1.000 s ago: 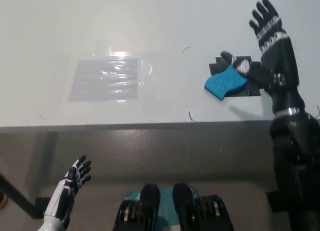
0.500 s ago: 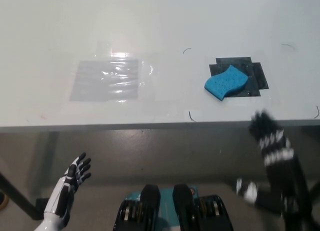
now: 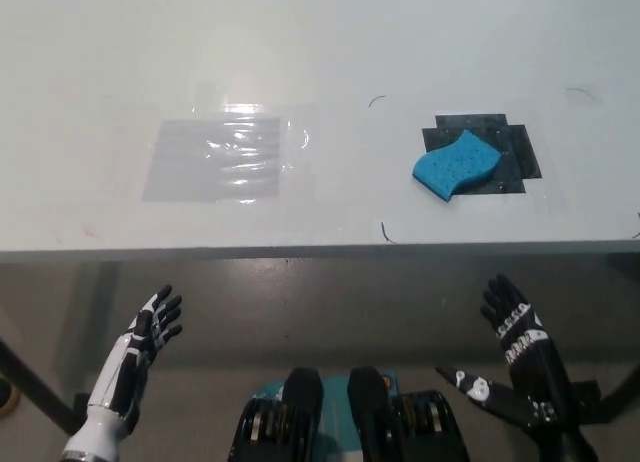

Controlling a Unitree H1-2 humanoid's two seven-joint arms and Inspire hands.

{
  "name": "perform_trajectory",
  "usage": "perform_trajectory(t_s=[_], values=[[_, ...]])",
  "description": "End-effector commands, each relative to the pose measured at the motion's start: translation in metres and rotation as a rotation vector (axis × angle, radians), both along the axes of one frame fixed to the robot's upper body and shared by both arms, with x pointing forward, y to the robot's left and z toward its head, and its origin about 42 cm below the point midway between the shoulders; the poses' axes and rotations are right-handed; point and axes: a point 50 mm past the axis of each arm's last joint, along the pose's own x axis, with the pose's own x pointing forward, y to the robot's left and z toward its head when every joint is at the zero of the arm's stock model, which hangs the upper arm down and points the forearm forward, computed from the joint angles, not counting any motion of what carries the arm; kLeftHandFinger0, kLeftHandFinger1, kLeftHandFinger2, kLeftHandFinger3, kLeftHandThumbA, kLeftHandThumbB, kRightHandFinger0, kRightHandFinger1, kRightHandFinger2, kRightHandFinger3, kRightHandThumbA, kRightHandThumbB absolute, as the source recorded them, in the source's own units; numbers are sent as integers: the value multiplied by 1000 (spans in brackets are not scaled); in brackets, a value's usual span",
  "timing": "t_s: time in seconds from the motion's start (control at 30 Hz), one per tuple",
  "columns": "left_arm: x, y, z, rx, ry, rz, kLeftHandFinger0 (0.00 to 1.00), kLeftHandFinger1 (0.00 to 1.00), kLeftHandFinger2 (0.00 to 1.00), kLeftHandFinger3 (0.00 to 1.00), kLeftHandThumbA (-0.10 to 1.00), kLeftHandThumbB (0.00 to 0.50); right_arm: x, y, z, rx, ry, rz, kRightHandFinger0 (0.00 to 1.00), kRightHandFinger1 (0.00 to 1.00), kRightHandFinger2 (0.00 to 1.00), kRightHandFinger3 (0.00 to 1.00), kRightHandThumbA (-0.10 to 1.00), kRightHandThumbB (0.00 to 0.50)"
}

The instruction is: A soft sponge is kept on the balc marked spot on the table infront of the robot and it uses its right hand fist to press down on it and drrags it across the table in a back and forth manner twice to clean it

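Note:
A blue wavy sponge (image 3: 455,165) lies on the black marked patch (image 3: 506,152) at the right of the white table, overlapping its left part. My black right hand (image 3: 512,357) is below the table's front edge at the lower right, open, fingers spread, well short of the sponge and holding nothing. My white left hand (image 3: 135,357) rests at the lower left below the table edge, open with fingers spread.
A shiny clear plastic sheet (image 3: 218,158) is taped flat on the table left of centre. The table's front edge (image 3: 300,250) runs across the picture. Small dark pen marks (image 3: 386,232) sit near the edge and above the sponge.
My right hand has come off the table, dropping from beside the sponge to below the front edge. The sponge stays on the black patch. The left hand has barely moved.

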Motion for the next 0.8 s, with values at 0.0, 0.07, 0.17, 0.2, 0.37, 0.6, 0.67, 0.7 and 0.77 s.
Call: perform_trajectory(t_s=[0.0,0.07,0.17,0.2,0.37,0.6,0.67,0.7,0.77], values=[[10,6,16,28,-78,-6,1000,1000,1000,1000,1000,500,5,-4,8,39,-59,-10,1000,1000,1000,1000,1000,308],[10,6,16,32,-77,-9,1000,1000,1000,1000,1000,500,5,-4,7,39,-58,-10,1000,1000,1000,1000,1000,291],[9,5,16,37,-75,-12,1000,1000,1000,1000,1000,500,3,-5,5,33,-55,-6,1000,1000,1000,1000,1000,288],[9,5,17,37,-72,-10,1000,1000,1000,1000,1000,500,2,-5,5,36,-57,-6,1000,1000,1000,1000,1000,283],[8,3,19,30,-72,-14,1000,1000,1000,1000,1000,500,1,-5,6,34,-57,-16,1000,1000,1000,1000,1000,277],[11,3,20,38,-80,-25,1000,1000,1000,1000,1000,500,4,-6,8,21,-74,-12,1000,1000,1000,1000,1000,246],[11,4,19,37,-80,-21,1000,1000,1000,1000,1000,500,4,-5,8,19,-76,-5,1000,1000,1000,1000,1000,240],[11,4,19,37,-81,-18,1000,1000,1000,1000,1000,500,5,-5,9,20,-76,-1,1000,1000,1000,1000,1000,238],[11,4,19,39,-81,-19,1000,1000,1000,1000,1000,500,5,-5,9,16,-77,-5,1000,1000,1000,1000,1000,241]])
